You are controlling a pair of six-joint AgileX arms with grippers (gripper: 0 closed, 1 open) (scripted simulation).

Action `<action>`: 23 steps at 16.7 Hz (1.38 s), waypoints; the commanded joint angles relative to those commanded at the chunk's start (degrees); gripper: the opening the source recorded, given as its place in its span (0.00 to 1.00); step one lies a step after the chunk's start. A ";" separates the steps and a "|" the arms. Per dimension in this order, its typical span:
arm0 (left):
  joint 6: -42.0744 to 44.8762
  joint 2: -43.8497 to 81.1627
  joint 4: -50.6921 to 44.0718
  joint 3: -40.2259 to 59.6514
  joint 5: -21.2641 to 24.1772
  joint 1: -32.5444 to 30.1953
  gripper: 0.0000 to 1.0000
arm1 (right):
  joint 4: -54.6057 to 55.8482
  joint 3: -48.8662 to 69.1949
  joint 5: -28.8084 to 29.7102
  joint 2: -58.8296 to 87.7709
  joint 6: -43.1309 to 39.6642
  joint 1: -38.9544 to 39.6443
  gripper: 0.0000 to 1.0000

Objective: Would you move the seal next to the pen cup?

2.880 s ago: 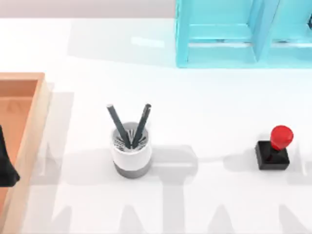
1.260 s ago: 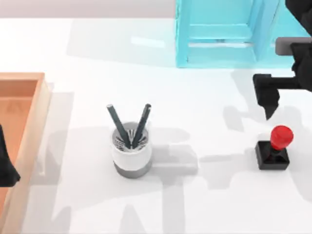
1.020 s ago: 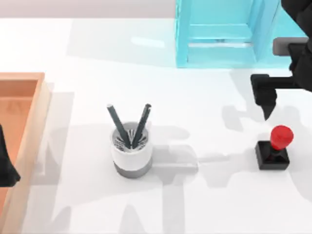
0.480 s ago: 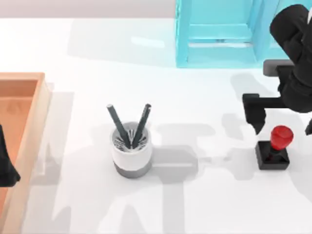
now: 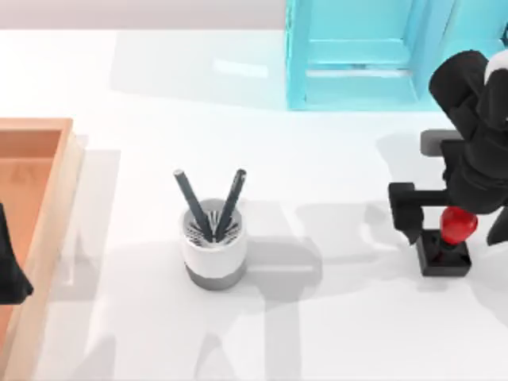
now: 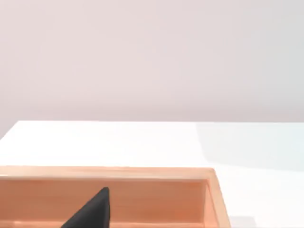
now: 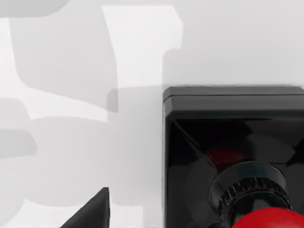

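The seal point(image 5: 443, 259), a black square base with a red knob, stands upright at the table's right side. My right gripper point(image 5: 451, 228) hangs just over it, open, with one finger on each side of the red knob and nothing gripped. In the right wrist view the seal's base point(image 7: 228, 128) is very close, with a dark fingertip point(image 7: 90, 211) beside it. The pen cup point(image 5: 213, 252), white with a grey bottom band and two dark pens, stands left of centre, far from the seal. My left gripper point(image 5: 9, 274) is parked at the left edge over the tray.
A wooden tray point(image 5: 49, 182) lies along the left side and also appears in the left wrist view point(image 6: 142, 173). A cyan shelf unit point(image 5: 357, 55) stands at the back right. Bare white table lies between the cup and the seal.
My right arm has come in from the back right and moved forward and down, so its open fingers now flank the seal's knob. The seal, the cup and my left arm have not moved.
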 joint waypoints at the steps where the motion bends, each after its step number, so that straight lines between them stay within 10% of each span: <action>1: 0.00 0.00 0.00 0.00 0.00 0.00 1.00 | 0.00 0.00 0.00 0.00 0.00 0.00 1.00; 14: 0.00 0.00 0.00 0.00 0.00 0.00 1.00 | 0.00 0.00 0.00 0.00 0.00 0.00 0.02; 23: 0.00 0.00 0.00 0.00 0.00 0.00 1.00 | -0.01 0.02 0.01 -0.05 0.05 -0.11 0.00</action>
